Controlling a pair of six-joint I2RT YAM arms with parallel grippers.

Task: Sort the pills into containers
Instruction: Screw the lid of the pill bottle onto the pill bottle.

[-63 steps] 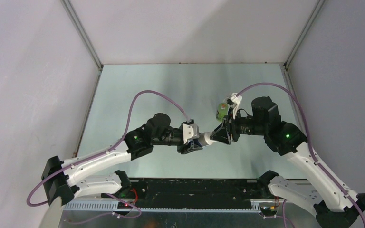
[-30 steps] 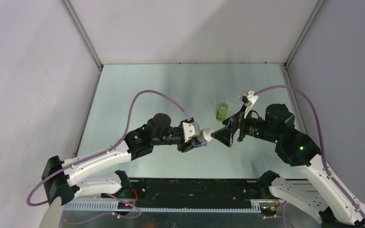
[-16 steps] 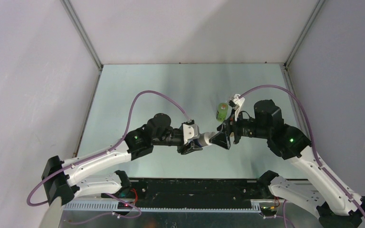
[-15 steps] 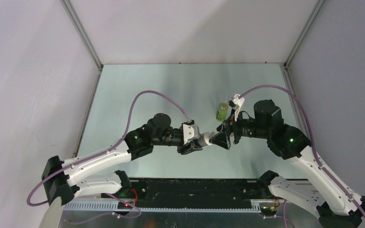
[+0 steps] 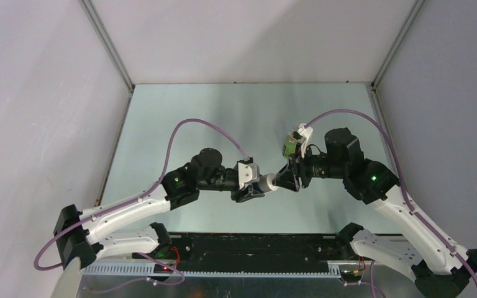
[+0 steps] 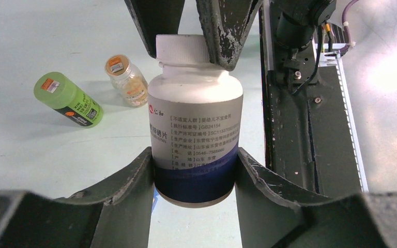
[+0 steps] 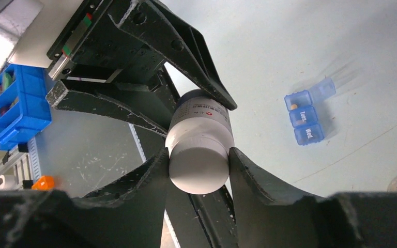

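White pill bottle (image 6: 195, 134): held off the tabletop (image 5: 223, 112) between your two arms. Your left hand (image 6: 195, 170) pinches its body at the blue band; your right hand (image 7: 199, 165) is pressed in on both sides of the white cap (image 7: 197, 173). The cap is seated; contents unseen.

Green bottle (image 6: 68, 99): on the tabletop beyond the right hand, capped; it stands upright.

Small amber bottle (image 6: 125, 80): just beside the green one, lid on; contents too small to read.

Blue weekday organiser (image 7: 306, 116): on the tabletop, apart from the bottles. One cell shows a small orange speck, probably a pill; the other cells are blurred, and two labelled lids look shut.

Progress, as a judgement: early. No bottle stands open; at most one pill sits in the organiser. The step in hand looks like twisting the cap off the white bottle.

Outstanding: you have that cap to free, its pills to portion into cells, then the green and amber bottles to treat likewise.
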